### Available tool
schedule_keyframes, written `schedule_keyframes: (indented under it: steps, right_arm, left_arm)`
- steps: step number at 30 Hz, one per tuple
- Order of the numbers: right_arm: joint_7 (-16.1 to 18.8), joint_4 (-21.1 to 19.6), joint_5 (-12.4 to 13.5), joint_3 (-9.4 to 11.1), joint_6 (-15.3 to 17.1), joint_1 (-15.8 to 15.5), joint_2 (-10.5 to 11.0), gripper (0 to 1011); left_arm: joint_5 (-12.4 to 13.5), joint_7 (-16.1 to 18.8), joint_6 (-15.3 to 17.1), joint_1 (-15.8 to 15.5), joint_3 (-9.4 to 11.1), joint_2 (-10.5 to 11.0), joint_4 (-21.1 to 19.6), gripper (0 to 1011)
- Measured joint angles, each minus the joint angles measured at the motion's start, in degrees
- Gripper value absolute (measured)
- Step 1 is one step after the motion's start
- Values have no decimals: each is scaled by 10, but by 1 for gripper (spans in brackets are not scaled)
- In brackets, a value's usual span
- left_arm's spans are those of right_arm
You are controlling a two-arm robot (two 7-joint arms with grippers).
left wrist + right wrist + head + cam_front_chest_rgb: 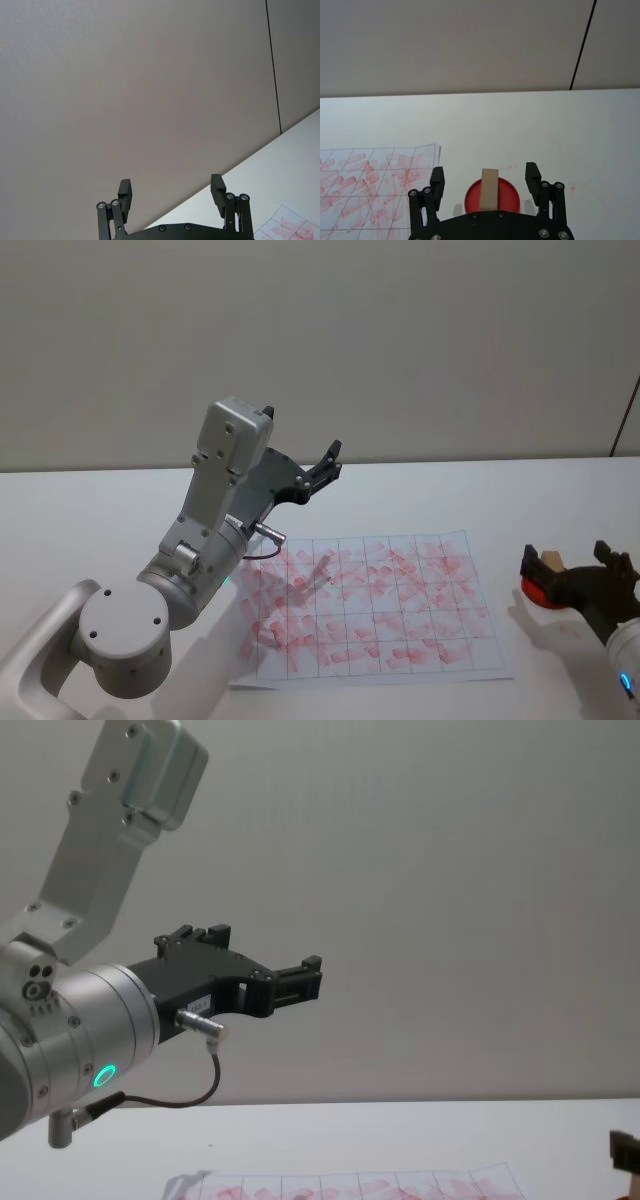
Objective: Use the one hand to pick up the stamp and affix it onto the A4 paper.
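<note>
Tan squared stamp (pixel 489 188) upright btwn spread right gripper (pixel 485 174).

The left arm (pixel 100 1010) is silver-grey with rounded joints, a green ring light (pixel 104 1075) and a thin black cable (pixel 190 1098). The left gripper (pixel 170 186) and right gripper (pixel 485 173) are black, dotted with silver screws.

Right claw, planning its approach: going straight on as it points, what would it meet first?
Probably the small tan wooden block stamp, upright on the round red pad, centred just ahead of the open right claw.
</note>
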Motion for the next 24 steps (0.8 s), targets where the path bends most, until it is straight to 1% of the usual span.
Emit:
schedule_keyframes:
  steps: [7,21,22,24]
  right_arm:
    - [-6,10,0,0,10,1,-5,1001]
    - [-9,33,-13,2,38,12,-15,1001]
    - [-9,33,-14,2,39,12,-15,998]
    - [-8,36,-15,2,42,14,-16,941]
  left_arm:
    - [0,0,0,0,0,0,0,1001]
    - [0,0,0,0,0,0,0,1001]
    - [0,0,0,0,0,0,0,1001]
    - [0,0,0,0,0,0,0,1001]
